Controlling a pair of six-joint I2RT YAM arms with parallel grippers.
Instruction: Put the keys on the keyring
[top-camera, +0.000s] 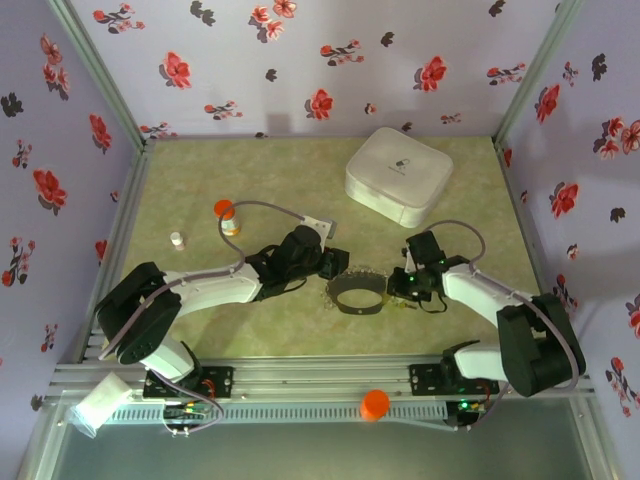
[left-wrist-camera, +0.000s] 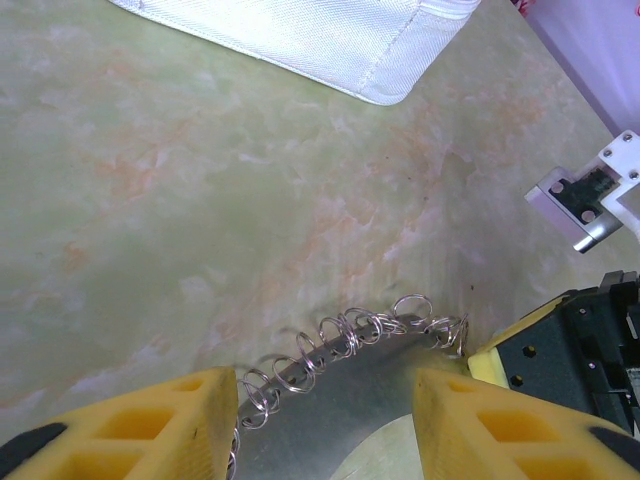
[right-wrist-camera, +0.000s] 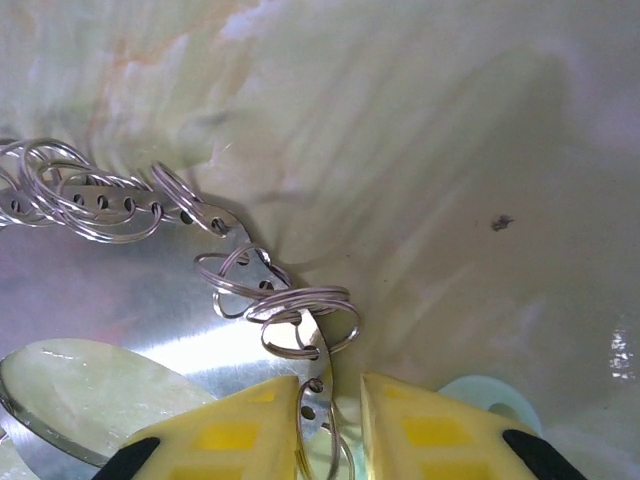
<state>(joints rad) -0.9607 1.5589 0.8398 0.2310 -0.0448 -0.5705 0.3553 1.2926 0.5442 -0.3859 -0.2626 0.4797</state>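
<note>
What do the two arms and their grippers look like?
Both the left arm and right arm have white links, black joints and a grey cable near the wrist. Small green lights glow on the right one. The left gripper and right gripper have blocky yellow fingers with black patches.

Left claw (left-wrist-camera: 325, 430) reaches rightward with fingers (left-wrist-camera: 190, 425) apart; right claw (right-wrist-camera: 330, 420), facing it, is pinched nearly closed.

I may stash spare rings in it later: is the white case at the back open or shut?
Shut. The white case shows an unbroken top, with no gap along its side seam.
</note>
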